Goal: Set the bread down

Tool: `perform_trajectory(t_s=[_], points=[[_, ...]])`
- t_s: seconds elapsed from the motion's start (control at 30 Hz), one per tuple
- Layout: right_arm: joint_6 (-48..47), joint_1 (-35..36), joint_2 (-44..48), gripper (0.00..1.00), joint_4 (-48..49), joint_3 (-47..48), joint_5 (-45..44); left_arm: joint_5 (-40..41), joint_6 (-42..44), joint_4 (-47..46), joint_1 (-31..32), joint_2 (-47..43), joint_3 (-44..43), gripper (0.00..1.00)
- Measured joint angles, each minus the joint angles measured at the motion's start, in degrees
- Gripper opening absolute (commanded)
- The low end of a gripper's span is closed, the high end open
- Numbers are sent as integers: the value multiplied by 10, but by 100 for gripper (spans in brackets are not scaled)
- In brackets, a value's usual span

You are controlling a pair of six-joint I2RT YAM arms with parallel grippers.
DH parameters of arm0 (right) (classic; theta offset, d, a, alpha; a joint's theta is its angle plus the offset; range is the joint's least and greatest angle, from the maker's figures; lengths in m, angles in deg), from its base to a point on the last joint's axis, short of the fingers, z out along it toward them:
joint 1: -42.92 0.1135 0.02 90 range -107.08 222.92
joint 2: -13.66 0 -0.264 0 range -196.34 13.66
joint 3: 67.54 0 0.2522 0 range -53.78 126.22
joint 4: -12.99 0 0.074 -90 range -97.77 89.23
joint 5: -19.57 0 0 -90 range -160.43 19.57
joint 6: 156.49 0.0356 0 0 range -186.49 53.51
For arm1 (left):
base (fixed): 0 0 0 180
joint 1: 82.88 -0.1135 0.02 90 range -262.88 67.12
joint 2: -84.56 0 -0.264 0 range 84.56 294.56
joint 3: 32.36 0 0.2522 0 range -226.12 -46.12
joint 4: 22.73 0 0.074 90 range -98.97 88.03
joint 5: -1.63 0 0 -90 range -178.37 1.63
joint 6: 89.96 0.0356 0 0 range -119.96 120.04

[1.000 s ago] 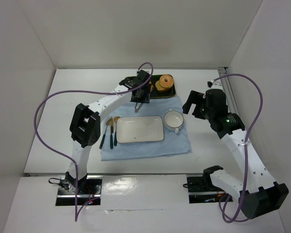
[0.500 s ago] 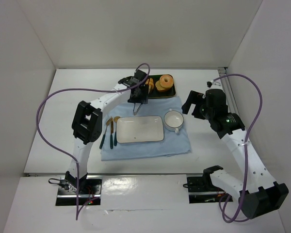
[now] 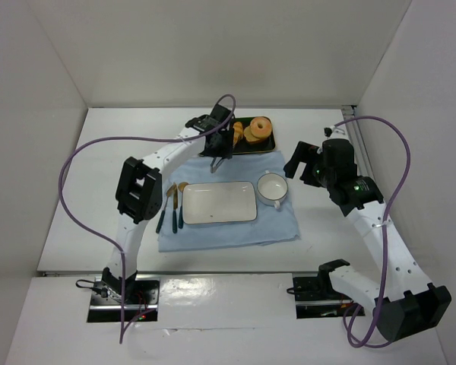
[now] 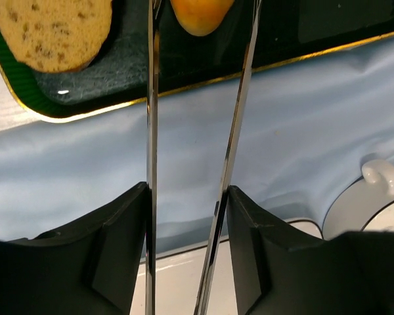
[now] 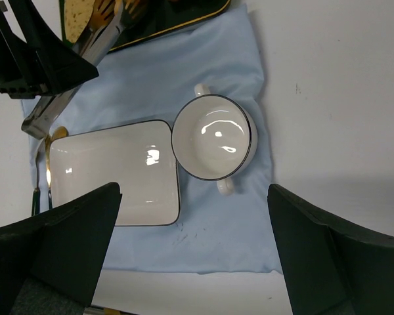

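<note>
From above, the left pincer [image 3: 221, 148] is hanging over the green tray [image 3: 263, 150], clamping a pair of metal tongs [image 3: 215, 162]. The bread [image 3: 237, 131] is lying on the tray just beyond it, beside the donut [image 3: 258, 128].

From the left wrist, the tong blades are straddling only the bread's tapered end, with the toast slice [image 4: 52, 26] ahead and left of the pincer. A squeeze this shallow is risking the bread squirting free or dropping in transit.

From the right wrist, the right pincer [image 5: 194, 197] is hovering wide apart to the right of the two-handled cup [image 5: 213, 141] and the rectangular plate [image 5: 111, 170], where a wide swing could be clipping it.
</note>
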Motion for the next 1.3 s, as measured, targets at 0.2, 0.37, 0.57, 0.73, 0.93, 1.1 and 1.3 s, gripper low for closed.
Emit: perform_trajectory(t_s=[0.2,0.37,0.57,0.73,0.93,1.1,1.3], points=[[0,0,0,100,0,0,0,-3,11,8,-4,20,-24,49],[0,0,-3,100,2,0,2,-4,14,8,-5,18,-22,49],[3,0,-21,100,15,0,5,2,14,13,-6,-61,57,49],[7,0,-54,100,45,0,8,3,11,12,-6,-202,149,49],[10,-1,-137,100,75,20,21,2,-1,12,8,-356,228,49],[14,-1,-210,100,97,73,33,-1,-11,27,45,-424,279,49],[12,-1,-285,100,115,153,37,-1,-38,57,100,-473,358,49]])
